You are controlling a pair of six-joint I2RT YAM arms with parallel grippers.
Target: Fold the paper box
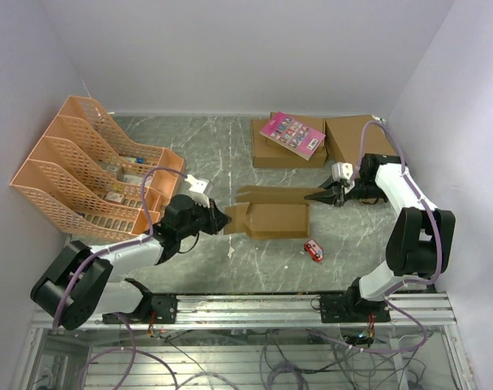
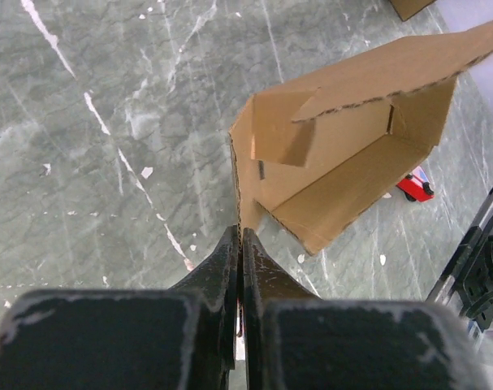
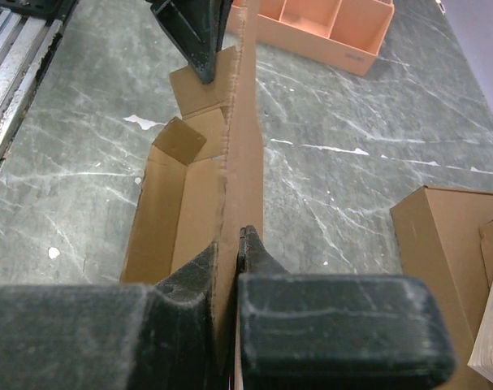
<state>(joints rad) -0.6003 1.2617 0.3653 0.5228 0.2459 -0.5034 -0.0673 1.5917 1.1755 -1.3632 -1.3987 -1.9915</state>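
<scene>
Top view: the half-folded box [image 1: 274, 218] lies mid-way across the bench [image 1: 230, 154], nearer its front edge. The left gripper [image 1: 222, 221] pinches the box's left flap and the right gripper [image 1: 321, 196] its raised rear panel.

Left wrist: the jaws are clamped on the flap's edge.

Right wrist: the jaws are closed on the upright panel.

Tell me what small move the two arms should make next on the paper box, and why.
Probably the right gripper should tip the upright panel it pinches over the open tray of the paper box, while the left gripper holds the end flap: both are clamped and the tray is uncovered.
</scene>
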